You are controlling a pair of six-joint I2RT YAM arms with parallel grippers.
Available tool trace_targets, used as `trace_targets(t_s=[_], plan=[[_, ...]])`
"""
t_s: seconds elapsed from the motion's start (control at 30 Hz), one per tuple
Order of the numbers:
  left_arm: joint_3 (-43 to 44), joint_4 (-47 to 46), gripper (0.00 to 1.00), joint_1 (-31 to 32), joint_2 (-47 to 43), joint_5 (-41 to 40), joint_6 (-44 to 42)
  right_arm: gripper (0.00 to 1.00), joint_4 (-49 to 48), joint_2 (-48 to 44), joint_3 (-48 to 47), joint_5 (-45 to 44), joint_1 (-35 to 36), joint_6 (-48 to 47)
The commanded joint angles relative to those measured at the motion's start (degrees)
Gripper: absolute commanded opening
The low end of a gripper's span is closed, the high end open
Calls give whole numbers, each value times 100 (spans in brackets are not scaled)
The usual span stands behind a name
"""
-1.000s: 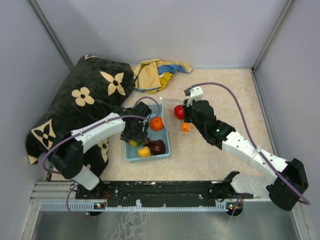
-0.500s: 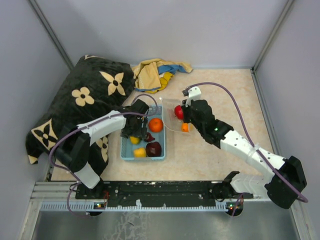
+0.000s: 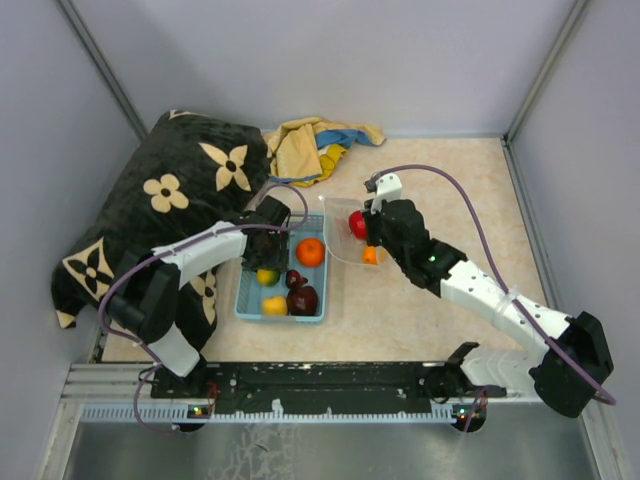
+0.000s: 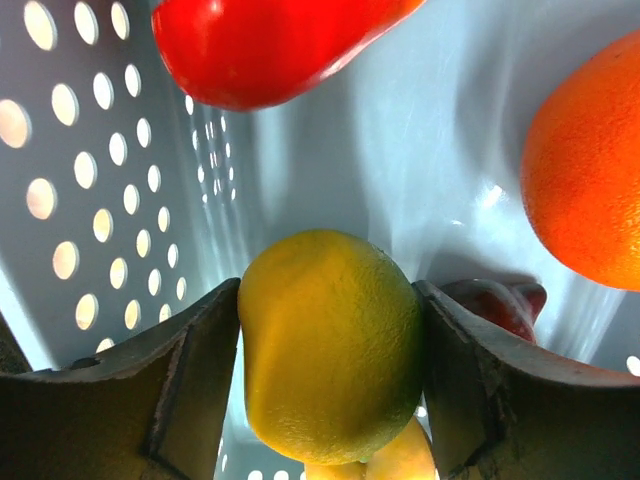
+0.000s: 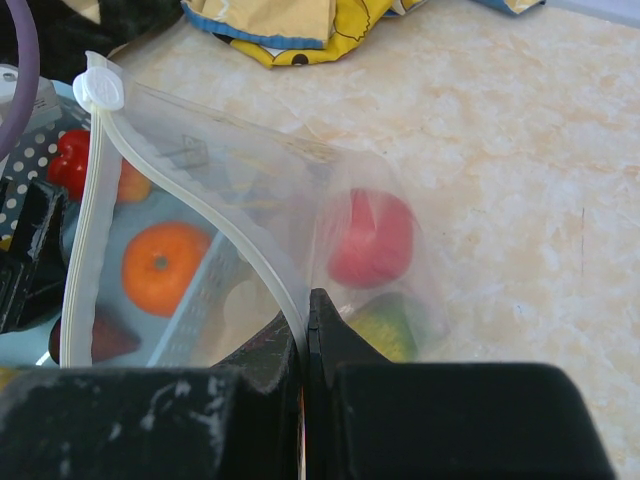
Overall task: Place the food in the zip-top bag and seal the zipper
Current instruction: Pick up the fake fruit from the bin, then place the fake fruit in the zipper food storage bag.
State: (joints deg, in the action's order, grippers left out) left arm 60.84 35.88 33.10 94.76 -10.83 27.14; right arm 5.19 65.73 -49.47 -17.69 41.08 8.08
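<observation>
My left gripper (image 4: pixel 328 335) reaches down into the light-blue basket (image 3: pixel 325 290), and both fingers press a yellow-green fruit (image 4: pixel 330 300). Around it lie a red fruit (image 4: pixel 270 45), an orange (image 3: pixel 311 252), a dark maroon fruit (image 3: pixel 303 298) and a yellow one (image 3: pixel 274 305). My right gripper (image 5: pixel 307 300) is shut on the whitish zipper (image 5: pixel 240 245) of the zip-top bag (image 3: pixel 343 240), holding its mouth open beside the basket. A white slider (image 5: pixel 97 90) sits at the strip's far end. Inside the bag lie a red fruit (image 5: pixel 372 238) and a yellow-green one (image 5: pixel 385 325).
A black cushion with cream flowers (image 3: pixel 170 200) fills the left side, touching the basket's far corner. A yellow and blue cloth (image 3: pixel 315 145) lies crumpled at the back wall. Grey walls enclose the table on three sides.
The left gripper has shifted back inside the basket, and the basket has slid and turned with it. Its fingers have come in against the yellow-green fruit. The right arm has barely moved.
</observation>
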Motion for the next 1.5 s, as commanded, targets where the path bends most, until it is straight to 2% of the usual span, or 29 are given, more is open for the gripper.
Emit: trace_targets(t_s=[0.0,0.2,0.37,0.63,1.03,1.47], plan=[[-158,-95,68,-19,-211,107,64,2,-281,-38,-137,6,-62,-8],[-194,-24,47,-14,-578,12,17,2,-274,-30,-176,31,-62,-7],[-70,-68,42,-12,-1061,176,-79,1,-256,-19,-202,55,-64,-7],[86,-801,41,2,-2043,829,-139,1,-229,25,-306,129,-65,-2],[-21,-2849,42,441,-2800,1775,-26,1,-136,61,-437,260,-60,19],[128,-4251,45,949,-2151,2182,-314,1,18,-21,-672,370,-65,-8]])
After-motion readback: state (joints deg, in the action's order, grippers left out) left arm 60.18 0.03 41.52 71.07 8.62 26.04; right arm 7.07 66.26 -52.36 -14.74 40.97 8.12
